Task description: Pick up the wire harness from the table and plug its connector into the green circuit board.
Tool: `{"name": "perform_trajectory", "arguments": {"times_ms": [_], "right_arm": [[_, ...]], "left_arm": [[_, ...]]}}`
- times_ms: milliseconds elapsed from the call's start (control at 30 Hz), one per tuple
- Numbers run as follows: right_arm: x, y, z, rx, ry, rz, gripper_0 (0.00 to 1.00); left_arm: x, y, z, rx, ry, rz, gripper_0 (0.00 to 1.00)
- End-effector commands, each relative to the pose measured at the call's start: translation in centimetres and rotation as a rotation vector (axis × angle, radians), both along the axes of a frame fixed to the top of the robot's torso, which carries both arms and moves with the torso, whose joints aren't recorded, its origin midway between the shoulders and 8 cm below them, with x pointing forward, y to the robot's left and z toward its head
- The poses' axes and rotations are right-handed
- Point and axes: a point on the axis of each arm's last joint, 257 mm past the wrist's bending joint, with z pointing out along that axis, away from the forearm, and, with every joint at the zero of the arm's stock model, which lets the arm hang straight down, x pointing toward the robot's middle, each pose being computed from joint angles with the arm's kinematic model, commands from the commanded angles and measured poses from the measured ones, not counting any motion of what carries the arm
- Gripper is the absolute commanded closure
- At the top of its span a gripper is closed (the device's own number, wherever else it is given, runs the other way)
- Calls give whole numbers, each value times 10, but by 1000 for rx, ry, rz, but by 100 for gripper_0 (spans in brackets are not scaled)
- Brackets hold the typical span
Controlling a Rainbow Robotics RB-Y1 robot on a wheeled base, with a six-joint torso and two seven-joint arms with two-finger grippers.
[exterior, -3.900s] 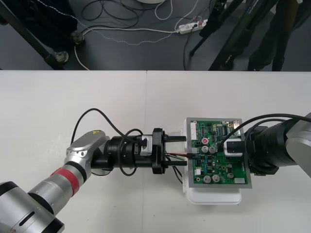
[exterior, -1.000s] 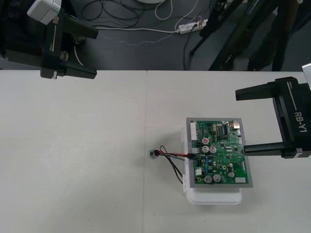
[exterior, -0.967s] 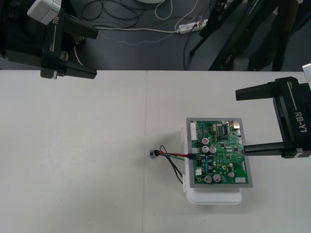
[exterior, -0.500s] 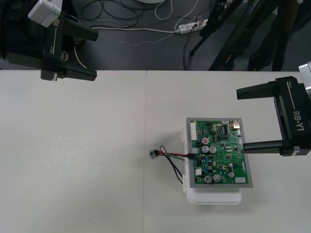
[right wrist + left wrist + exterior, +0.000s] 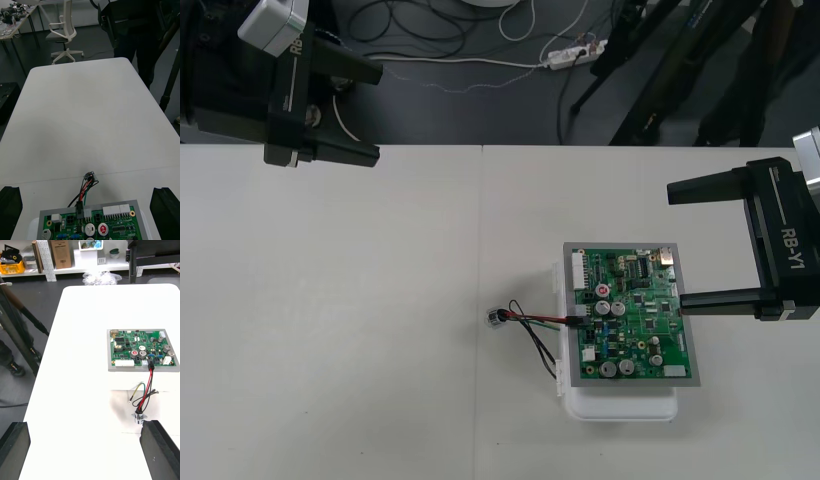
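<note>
Green circuit board holds the plug at its edge; socket lies on tabletop. Spread wide, empty: left fingers, right fingers. Task looks complete.

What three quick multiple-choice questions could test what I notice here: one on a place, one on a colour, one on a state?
1. Where is the metal socket?
A) on the table beside the circuit board
B) on top of the board
C) in a hand

2. What colour is the circuit board?
A) blue
B) green
C) red

3. The left hand and right hand are:
A) both open
B) both shut
C) shut on wires

Answers:
1 A, it rests on the table just off the board's edge.
2 B, its face is green.
3 A, each stands wide apart with nothing between.
</note>
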Motion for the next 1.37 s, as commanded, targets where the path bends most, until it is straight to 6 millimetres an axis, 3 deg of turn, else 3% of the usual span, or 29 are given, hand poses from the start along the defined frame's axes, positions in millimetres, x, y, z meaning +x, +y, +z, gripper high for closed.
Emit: {"name": "perform_trajectory", "arguments": {"times_ms": [33, 1367], "right_arm": [[2, -7, -1, -34, -53, 5, 0], [2, -7, -1, -34, -53, 5, 0]], "left_arm": [[3, -2, 14, -12, -95, -9, 14], [3, -2, 14, -12, -95, -9, 13]]}}
